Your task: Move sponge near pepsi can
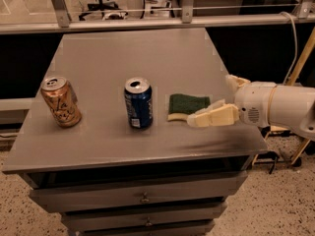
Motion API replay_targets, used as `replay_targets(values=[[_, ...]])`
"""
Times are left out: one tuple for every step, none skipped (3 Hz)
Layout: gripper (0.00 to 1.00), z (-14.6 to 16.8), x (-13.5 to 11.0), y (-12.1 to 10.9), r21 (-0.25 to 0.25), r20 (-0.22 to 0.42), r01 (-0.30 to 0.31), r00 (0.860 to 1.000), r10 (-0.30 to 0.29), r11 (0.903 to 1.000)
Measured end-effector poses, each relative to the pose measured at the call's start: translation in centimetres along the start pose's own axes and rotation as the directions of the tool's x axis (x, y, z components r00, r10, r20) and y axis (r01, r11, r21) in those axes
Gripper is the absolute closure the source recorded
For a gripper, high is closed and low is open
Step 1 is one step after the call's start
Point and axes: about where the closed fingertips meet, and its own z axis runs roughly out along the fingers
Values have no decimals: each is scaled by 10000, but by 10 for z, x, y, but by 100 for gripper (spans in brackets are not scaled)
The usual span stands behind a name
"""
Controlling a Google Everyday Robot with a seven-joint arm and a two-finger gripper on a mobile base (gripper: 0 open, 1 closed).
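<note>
1 sponge (186, 105) flat on desk (123, 58), just right of pepsi can (138, 103), not touching | end effector (215, 102) at sponge's right end, fingers spread, pinching nothing | step: release/retreat, placement looks done | tip: lift clear, back out rightward, near finger mustn't drag sponge.

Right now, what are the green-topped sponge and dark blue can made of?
Green-topped wavy sponge: seemingly matte scrub fibre over pale yellow foam showing at its front edge. Upright dark blue can: likely metal, glossy printed wall, silver top. Cream claw, beside the sponge opposite the can: apparently smooth plastic.
</note>
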Motion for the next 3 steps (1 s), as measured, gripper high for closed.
replay_targets(values=[[0,-27,-24,-11,95,465,613,9970,-617,9981],[0,-57,-47,-26,472,1107,1331,9843,-1376,9900],[0,-57,-48,-25,471,1107,1332,9843,-1377,9900]])
